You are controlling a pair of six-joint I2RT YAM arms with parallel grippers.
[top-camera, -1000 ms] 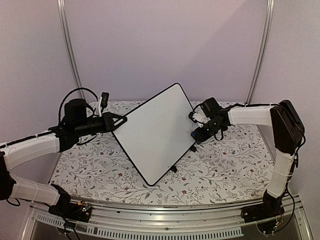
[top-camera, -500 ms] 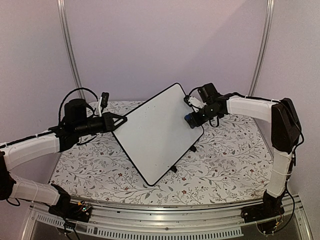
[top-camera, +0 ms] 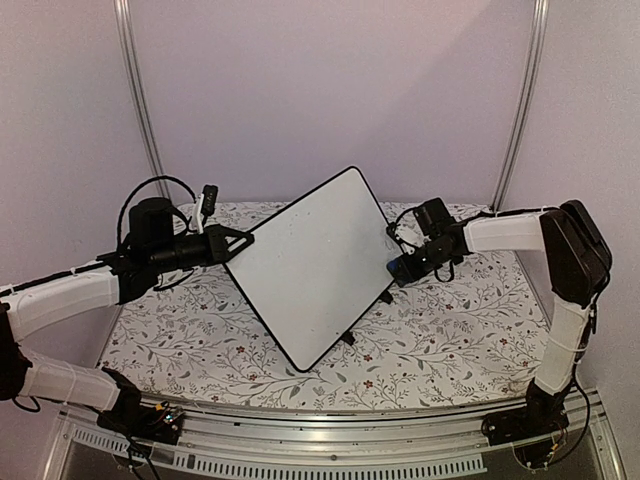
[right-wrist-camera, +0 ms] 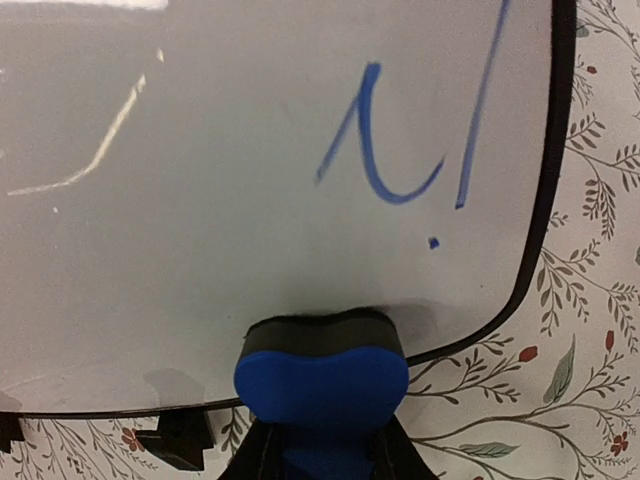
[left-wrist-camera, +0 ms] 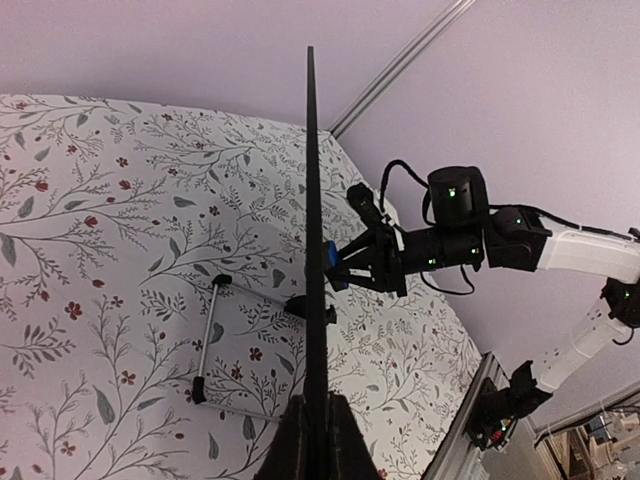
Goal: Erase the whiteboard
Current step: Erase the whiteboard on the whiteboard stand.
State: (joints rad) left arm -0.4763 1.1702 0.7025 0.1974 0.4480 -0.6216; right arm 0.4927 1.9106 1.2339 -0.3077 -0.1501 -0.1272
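The whiteboard (top-camera: 315, 265) stands tilted like a diamond over the floral table. My left gripper (top-camera: 232, 245) is shut on its left corner. The left wrist view shows the board edge-on (left-wrist-camera: 311, 200) between my left gripper's (left-wrist-camera: 315, 440) jaws. My right gripper (top-camera: 397, 268) is shut on a blue eraser (right-wrist-camera: 320, 380) and presses its black felt against the board's face (right-wrist-camera: 230, 150) near the lower right edge. A blue curved stroke (right-wrist-camera: 375, 165), a straight blue line (right-wrist-camera: 480, 100) and a small dot (right-wrist-camera: 432, 242) show above the eraser. The eraser also shows in the left wrist view (left-wrist-camera: 331, 265).
The board's metal stand bar (left-wrist-camera: 207, 335) and black feet (left-wrist-camera: 300, 306) hang behind it over the floral tablecloth (top-camera: 450, 330). Two metal poles (top-camera: 520, 100) rise at the back. An aluminium rail (top-camera: 330, 440) runs along the near edge.
My right gripper with the eraser went up the board's right side half a second ago and has come back down to the lower right edge. The left arm and board have not moved.
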